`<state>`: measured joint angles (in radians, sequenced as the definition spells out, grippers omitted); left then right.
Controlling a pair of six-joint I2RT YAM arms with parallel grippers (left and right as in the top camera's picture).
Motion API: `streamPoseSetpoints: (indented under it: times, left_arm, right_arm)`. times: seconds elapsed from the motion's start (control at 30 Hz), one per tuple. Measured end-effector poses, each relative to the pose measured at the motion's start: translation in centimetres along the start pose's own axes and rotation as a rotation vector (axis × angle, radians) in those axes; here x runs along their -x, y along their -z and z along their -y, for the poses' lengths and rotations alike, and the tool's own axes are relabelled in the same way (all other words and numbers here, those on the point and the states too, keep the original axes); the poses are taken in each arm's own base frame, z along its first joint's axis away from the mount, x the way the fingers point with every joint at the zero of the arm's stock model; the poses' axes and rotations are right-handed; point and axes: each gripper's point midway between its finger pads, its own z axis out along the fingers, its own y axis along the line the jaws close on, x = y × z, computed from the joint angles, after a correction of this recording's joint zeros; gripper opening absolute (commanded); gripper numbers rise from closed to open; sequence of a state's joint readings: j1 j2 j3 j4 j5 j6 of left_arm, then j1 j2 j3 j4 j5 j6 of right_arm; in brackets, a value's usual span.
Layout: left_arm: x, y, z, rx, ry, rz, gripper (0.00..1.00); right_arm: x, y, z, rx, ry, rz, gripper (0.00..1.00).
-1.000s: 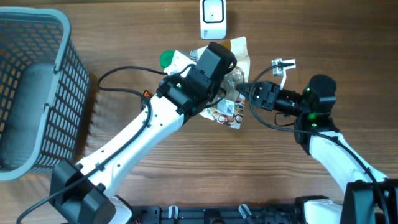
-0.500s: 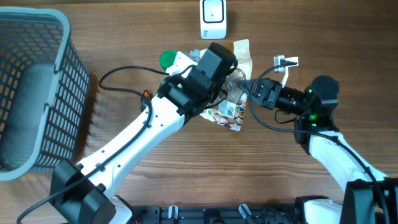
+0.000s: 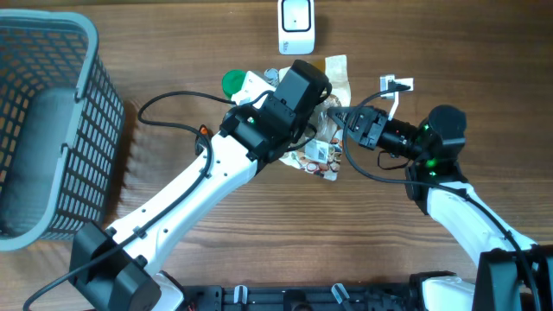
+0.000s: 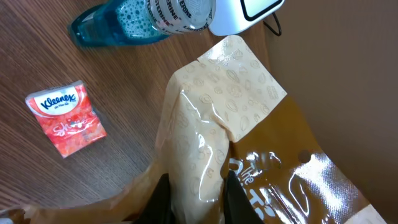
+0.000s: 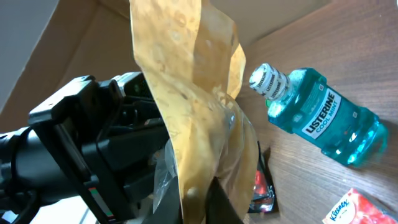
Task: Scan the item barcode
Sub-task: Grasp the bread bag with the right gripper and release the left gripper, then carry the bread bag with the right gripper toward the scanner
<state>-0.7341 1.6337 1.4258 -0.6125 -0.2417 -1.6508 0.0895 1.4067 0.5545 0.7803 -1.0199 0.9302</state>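
tan snack bag (image 4: 224,106) held up off table, near scanner (image 3: 296,24), on robot's side of it. left gripper (image 4: 196,199) clamped on bag's lower part; right gripper (image 3: 339,119) closed together on bag's edge. listerine bottle (image 5: 323,118) lies just beside scanner, kleenex pack (image 4: 66,117) near. basket (image 3: 95,130) well apart from scanner, to its left.

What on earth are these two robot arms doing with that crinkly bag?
Both arms are holding one snack bag between them. The left claw pinches its pale end, and the right claw is shut on it from the other side. A white scanner sits at the table's far edge; the bag is near it but not over it. A mouthwash bottle and a tissue pack lie nearby, and a grey basket stands at the left.
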Motion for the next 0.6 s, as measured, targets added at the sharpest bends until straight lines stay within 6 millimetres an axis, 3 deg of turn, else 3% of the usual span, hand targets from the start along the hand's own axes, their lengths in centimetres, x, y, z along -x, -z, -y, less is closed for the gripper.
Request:
streamPoseSetpoints:
  times: [0.07, 0.1, 0.13, 0.17, 0.2, 0.33, 0.4, 0.53, 0.57, 0.6]
  left_arm:
    - [0.0, 0.0, 0.1, -0.004, 0.002, 0.000, 0.36]
    - [0.0, 0.0, 0.2, -0.007, -0.005, -0.002, 0.59]
    - [-0.2, 0.0, 0.2, -0.007, -0.007, -0.004, 0.69]
    - [-0.3, 0.0, 0.1, -0.006, -0.017, -0.007, 0.90]
    - [-0.5, 0.1, 0.1, -0.006, -0.020, -0.011, 1.00]
    - [-0.2, 0.2, 2.1, -0.085, -0.154, 0.016, 1.00]
    - [0.9, 0.3, 2.6, -0.102, -0.218, 0.050, 1.00]
    - [6.3, 1.8, 3.9, -0.124, -0.305, 0.148, 1.00]
    - [7.6, 2.6, 4.4, -0.135, -0.319, 0.173, 1.00]
    - [9.9, 4.6, 5.2, -0.169, -0.331, 0.221, 1.00]
  right_arm:
    - [0.3, 0.0, -0.3, 0.013, 0.025, 0.008, 0.05]
    - [0.4, 0.0, -0.6, 0.023, 0.042, 0.011, 0.04]
    - [0.4, 0.0, -0.8, 0.030, 0.050, 0.011, 0.05]
    - [0.5, 0.0, -0.9, 0.031, 0.054, 0.013, 0.05]
    - [0.5, 0.0, -0.9, 0.032, 0.055, 0.012, 0.05]
    - [0.4, 0.0, -1.0, 0.037, 0.079, 0.011, 0.05]
    - [0.7, 0.3, -0.8, 0.033, 0.094, 0.016, 0.04]
    - [1.6, 1.6, 0.8, -0.019, 0.118, 0.044, 0.05]
    - [1.5, 1.7, 1.2, -0.032, 0.116, 0.042, 0.05]
    - [1.5, 1.7, 1.9, -0.058, 0.110, 0.047, 0.05]
